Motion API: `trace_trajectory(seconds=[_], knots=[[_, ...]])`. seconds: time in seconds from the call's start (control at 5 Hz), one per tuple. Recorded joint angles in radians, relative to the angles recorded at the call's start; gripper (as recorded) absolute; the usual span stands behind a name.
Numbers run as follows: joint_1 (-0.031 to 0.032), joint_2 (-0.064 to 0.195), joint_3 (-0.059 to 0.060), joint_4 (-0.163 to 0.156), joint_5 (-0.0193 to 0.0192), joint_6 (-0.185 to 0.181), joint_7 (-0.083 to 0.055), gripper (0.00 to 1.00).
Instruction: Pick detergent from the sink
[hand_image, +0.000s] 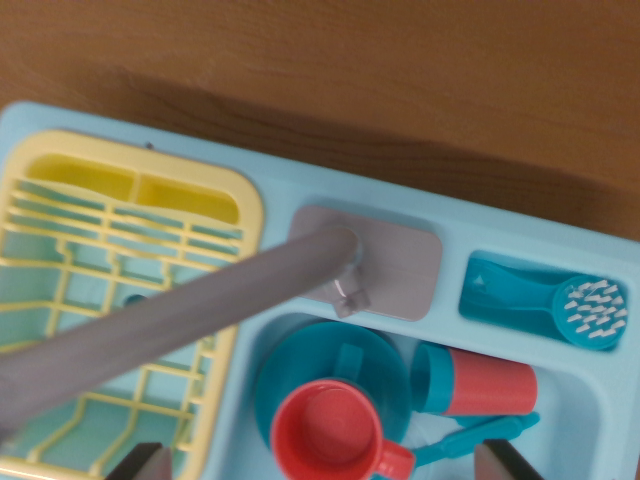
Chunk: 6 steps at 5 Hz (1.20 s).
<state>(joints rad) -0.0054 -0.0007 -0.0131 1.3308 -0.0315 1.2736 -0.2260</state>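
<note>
The detergent, a coral-red bottle with a teal cap, lies on its side in the light-blue toy sink, at the wrist view's right. My gripper is open above the basin. Only its two dark fingertips show, at the bottom edge and set wide apart. The bottle sits just inside the right fingertip, higher in the picture. A red cup stands on a teal plate between the fingertips, to the left of the bottle.
A grey faucet spout crosses diagonally over the yellow dish rack on the left. A teal brush lies in a recess at the right. A teal utensil lies below the bottle. Brown wooden tabletop lies beyond the sink.
</note>
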Motion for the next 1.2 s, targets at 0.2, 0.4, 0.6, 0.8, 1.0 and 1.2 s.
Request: trace_trajectory(seconds=[0.2, 0.4, 0.6, 0.8, 1.0, 1.2], knots=[[-0.0089, 0.002, -0.01, -0.044, 0.001, -0.045, -0.036, 0.0], [-0.0089, 0.002, -0.01, -0.044, 0.001, -0.045, -0.036, 0.0], [-0.0181, 0.004, -0.02, -0.09, 0.0021, -0.091, -0.072, 0.0], [-0.0181, 0.004, -0.02, -0.09, 0.0021, -0.091, -0.072, 0.0], [-0.0277, 0.005, -0.031, -0.138, 0.0031, -0.139, -0.111, 0.0], [-0.0277, 0.005, -0.031, -0.138, 0.0031, -0.139, -0.111, 0.0]])
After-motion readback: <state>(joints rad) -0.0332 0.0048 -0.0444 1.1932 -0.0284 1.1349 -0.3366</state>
